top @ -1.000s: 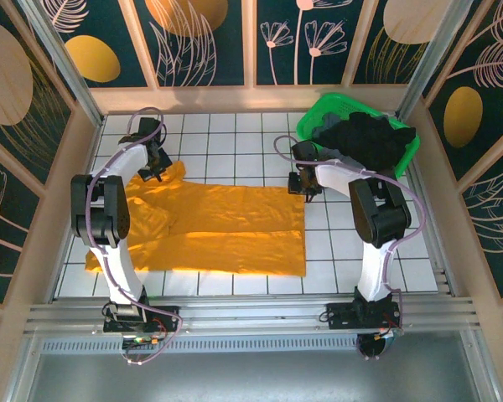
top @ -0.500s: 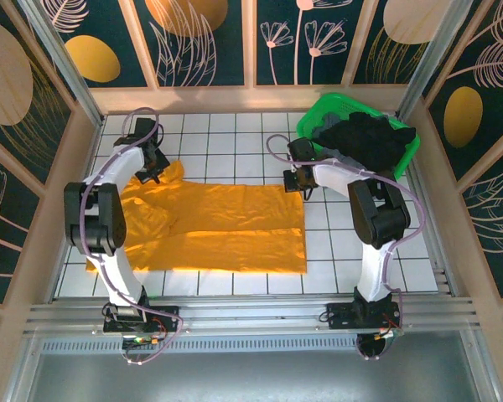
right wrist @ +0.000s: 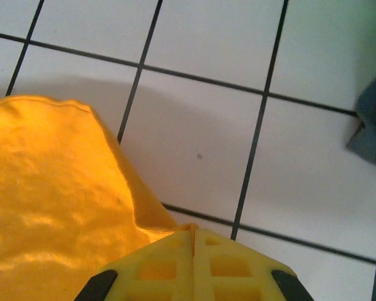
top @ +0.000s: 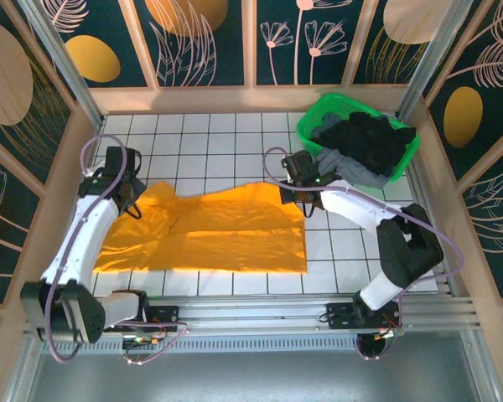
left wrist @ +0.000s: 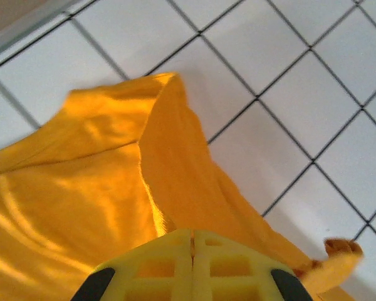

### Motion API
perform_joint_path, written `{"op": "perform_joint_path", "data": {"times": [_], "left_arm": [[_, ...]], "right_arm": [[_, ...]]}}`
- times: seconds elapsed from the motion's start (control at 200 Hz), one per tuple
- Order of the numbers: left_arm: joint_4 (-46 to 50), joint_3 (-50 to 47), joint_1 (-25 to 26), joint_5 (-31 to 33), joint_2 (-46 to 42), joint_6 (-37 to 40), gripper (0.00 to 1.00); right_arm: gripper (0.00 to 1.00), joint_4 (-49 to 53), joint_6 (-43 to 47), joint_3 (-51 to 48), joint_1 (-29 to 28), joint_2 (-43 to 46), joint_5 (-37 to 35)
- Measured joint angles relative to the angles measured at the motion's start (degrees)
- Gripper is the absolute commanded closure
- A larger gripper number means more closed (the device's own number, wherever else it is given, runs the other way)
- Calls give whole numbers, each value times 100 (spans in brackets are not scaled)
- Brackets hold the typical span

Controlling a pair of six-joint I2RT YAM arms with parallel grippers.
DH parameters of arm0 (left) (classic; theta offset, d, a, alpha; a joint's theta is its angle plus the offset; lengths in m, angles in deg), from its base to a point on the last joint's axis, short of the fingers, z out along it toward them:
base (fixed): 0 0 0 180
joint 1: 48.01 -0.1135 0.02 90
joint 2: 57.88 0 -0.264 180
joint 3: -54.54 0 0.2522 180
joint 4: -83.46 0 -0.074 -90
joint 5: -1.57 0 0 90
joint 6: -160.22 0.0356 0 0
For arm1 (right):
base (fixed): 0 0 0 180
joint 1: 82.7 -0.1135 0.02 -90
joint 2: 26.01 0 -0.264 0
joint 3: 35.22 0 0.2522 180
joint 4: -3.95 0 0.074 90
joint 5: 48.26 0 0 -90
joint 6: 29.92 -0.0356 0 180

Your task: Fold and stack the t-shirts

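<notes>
— Cloth in both claws, then?

— Yes. My left claw (left wrist: 192,243) is clenched on the far left edge of the mustard-orange t-shirt (left wrist: 81,188). The fabric rises in a fold to where I grip it, above the white tiled worktop (left wrist: 288,81).

— And the right?

— My right claw (right wrist: 193,241) is clamped tight on the shirt's far right corner, which is lifted off the tiles near the green basket (top: 307,127).

— Where does the shirt lie?

— Across the middle of the worktop, stretched between my claws. Its far edge is raised at both ends and its near edge lies flat. The black and grey t-shirts (top: 365,142) are heaped in the basket at the far right corner.
</notes>
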Motion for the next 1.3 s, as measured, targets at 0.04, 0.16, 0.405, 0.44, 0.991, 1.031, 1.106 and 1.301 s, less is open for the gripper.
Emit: {"op": "perform_joint_path", "data": {"times": [0.04,0.16,0.405,0.44,0.991,1.031,1.106,1.301], "left_arm": [[144,-109,-4,98,-208,-83,100],[549,-369,-9,367,-761,-317,100],[1272,-645,-9,769,-1458,-671,100],[1344,-669,-9,817,-1541,-697,100],[1982,-1161,-9,1001,-2201,-1147,100],[2002,-1189,-9,997,-2256,-1215,100],[2033,-1294,-9,962,-2402,-1377,100],[2087,-1735,-9,669,-2765,-1812,90]], "right_arm": [[100,15,-63,-109,-15,109,-28],[100,142,-282,-382,-15,376,-87],[100,531,-643,-680,-26,588,-101],[100,601,-682,-691,-26,588,-96],[98,1222,-1049,-907,-264,918,-31],[90,1244,-1075,-920,-286,962,-28],[69,1272,-1165,-984,-323,1060,-17],[54,1412,-1650,-1325,-348,1685,-28]]}}
